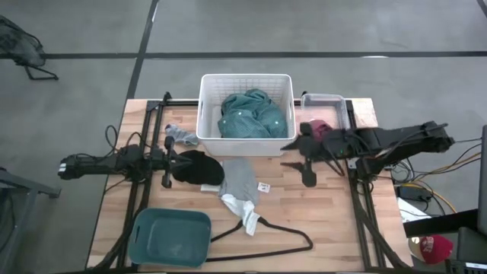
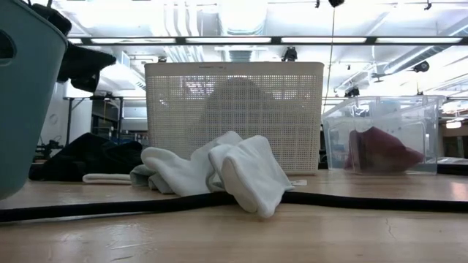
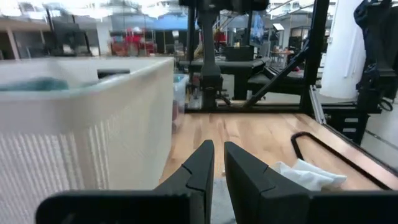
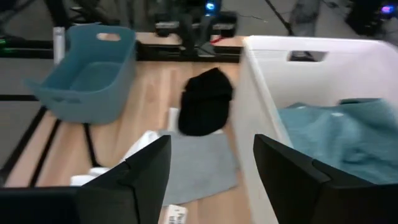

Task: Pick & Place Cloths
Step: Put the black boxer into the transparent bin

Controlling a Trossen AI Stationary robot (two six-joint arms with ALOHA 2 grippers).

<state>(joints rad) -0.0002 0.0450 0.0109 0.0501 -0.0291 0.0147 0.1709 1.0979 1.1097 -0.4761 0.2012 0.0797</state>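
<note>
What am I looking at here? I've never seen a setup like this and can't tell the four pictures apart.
Two robot arms work at a wooden table. One picture looks straight down, one sits at tabletop height, and two ride on the wrists. The left hand, nearly shut, holds nothing and sits by the black cloth. The right hand is open and empty beside the white basket, which contains a teal shirt. A grey-white cloth, hanger and teal tub lie nearby.

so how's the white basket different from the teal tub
The white basket is a tall mesh-walled box at the table's far edge; the teal tub is solid-walled and sits at the near edge. The white basket holds a teal shirt; the teal tub looks empty. Both are open-topped and upright on the table.
</note>
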